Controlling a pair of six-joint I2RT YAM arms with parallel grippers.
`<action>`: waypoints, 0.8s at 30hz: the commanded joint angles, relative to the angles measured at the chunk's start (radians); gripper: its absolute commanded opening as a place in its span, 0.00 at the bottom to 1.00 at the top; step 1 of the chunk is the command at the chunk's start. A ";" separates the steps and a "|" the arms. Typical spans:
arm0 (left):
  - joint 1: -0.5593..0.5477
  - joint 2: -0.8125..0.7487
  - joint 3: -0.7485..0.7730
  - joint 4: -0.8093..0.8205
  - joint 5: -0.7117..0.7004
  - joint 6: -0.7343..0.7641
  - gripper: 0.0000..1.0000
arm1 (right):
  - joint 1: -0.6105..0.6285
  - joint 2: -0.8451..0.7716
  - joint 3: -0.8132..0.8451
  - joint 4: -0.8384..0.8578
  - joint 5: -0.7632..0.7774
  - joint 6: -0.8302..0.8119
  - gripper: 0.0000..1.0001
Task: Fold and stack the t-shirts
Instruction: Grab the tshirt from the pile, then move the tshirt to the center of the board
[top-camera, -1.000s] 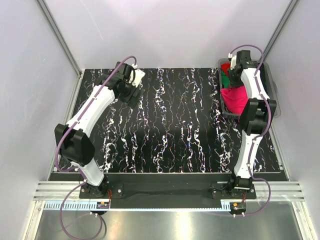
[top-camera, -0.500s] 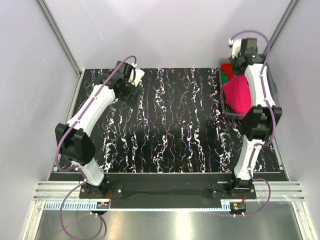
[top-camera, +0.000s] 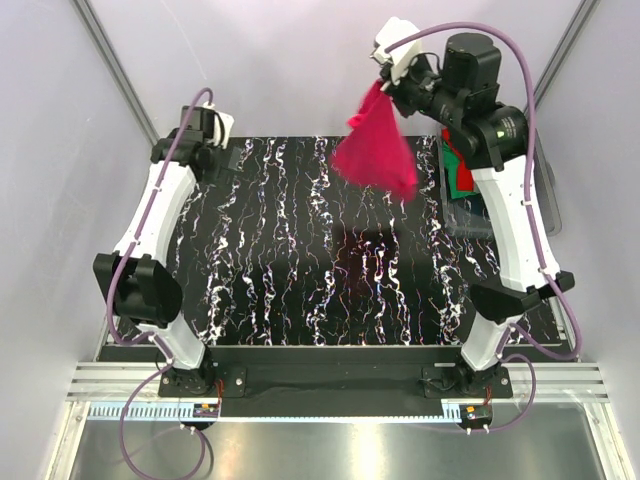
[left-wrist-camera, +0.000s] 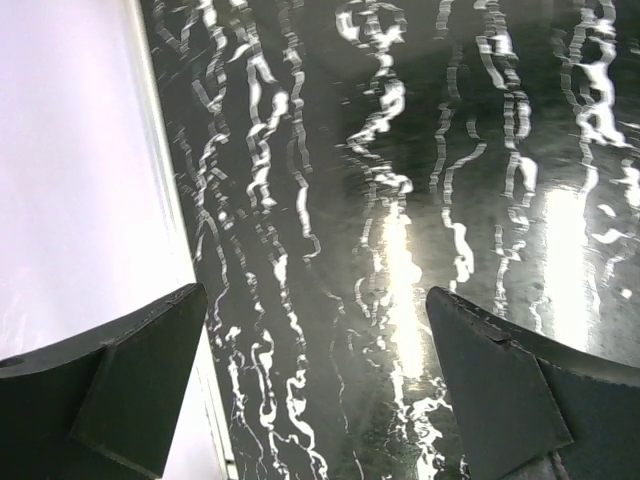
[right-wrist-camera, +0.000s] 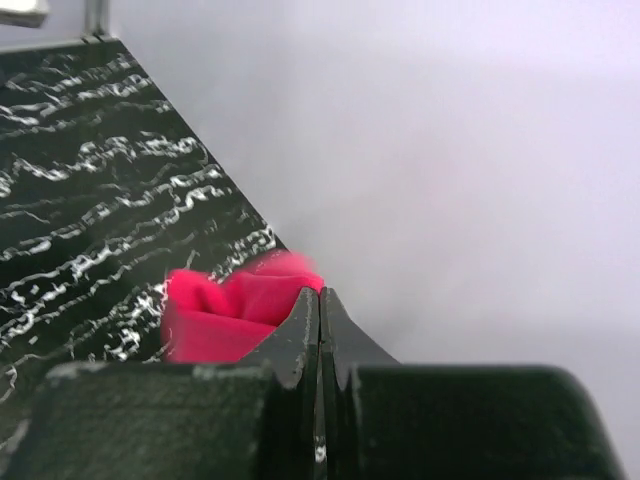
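Observation:
A bright pinkish-red t-shirt (top-camera: 378, 148) hangs bunched in the air over the back middle-right of the black marbled table, held by its top. My right gripper (top-camera: 384, 88) is shut on it, high above the table; in the right wrist view the jaws (right-wrist-camera: 319, 305) are pressed together with the red cloth (right-wrist-camera: 225, 310) behind them. Red and green shirts (top-camera: 460, 172) lie in the dark bin (top-camera: 470, 222) at the back right. My left gripper (top-camera: 222, 160) is open and empty at the back left, its fingers (left-wrist-camera: 130, 370) wide apart above bare table.
White walls close in the back and both sides; the left wall (left-wrist-camera: 80, 180) is right beside my left gripper. The black marbled table (top-camera: 330, 270) spreads between the arms.
My right gripper has lifted the pinkish-red shirt out of the bin and swung it up and left over the table. My left arm has moved further to the back left.

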 joint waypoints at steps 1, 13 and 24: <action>0.019 -0.078 -0.004 0.044 -0.008 -0.027 0.99 | 0.041 0.037 0.123 0.023 -0.028 -0.014 0.00; 0.034 -0.141 -0.101 0.061 0.010 -0.029 0.99 | 0.039 0.147 -0.290 0.089 0.256 0.048 0.69; 0.034 -0.198 -0.191 0.070 -0.002 -0.017 0.98 | 0.126 -0.195 -0.986 0.165 -0.250 0.020 0.58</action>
